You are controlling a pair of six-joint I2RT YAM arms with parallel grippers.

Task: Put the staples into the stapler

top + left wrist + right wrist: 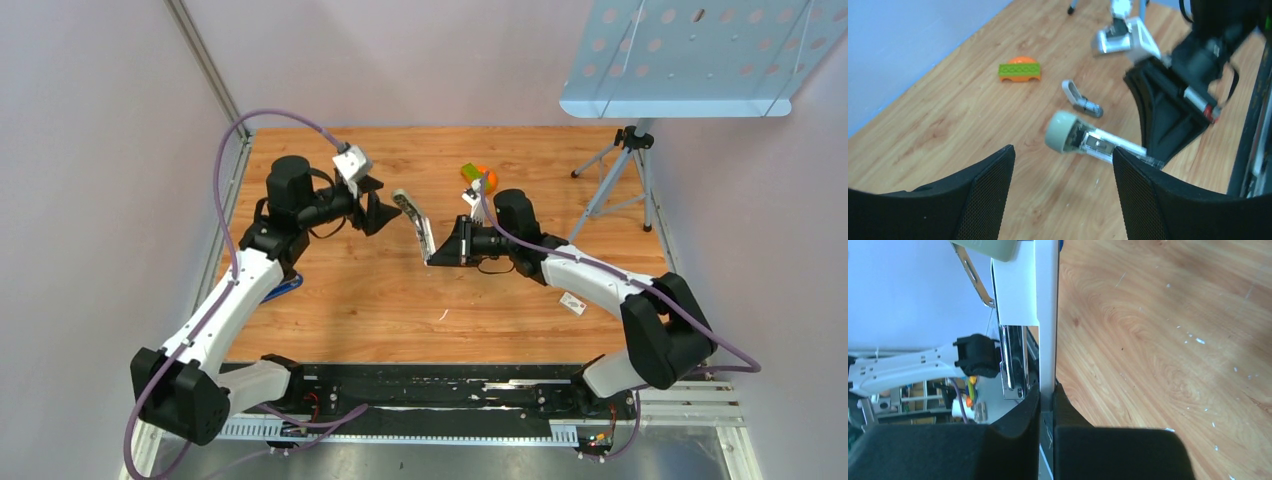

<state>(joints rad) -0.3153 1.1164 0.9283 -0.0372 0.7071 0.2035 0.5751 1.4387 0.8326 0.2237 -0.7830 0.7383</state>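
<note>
The stapler (415,222) has a pale green cap and a chrome magazine, and it is held above the table, opened out. My right gripper (442,250) is shut on its thin white base (1046,315), with the magazine (1013,360) beside it. My left gripper (383,213) is open and empty, just left of the stapler's cap (1063,132), not touching it. A small grey ribbed piece (1092,108) with a white looped part lies on the table behind the stapler. I cannot tell whether it is the staples.
An orange and green toy block (480,178) sits at the back, also in the left wrist view (1020,70). A small white card (572,301) lies by the right arm. A blue object (287,286) lies under the left arm. A stand's tripod legs (622,165) are at back right.
</note>
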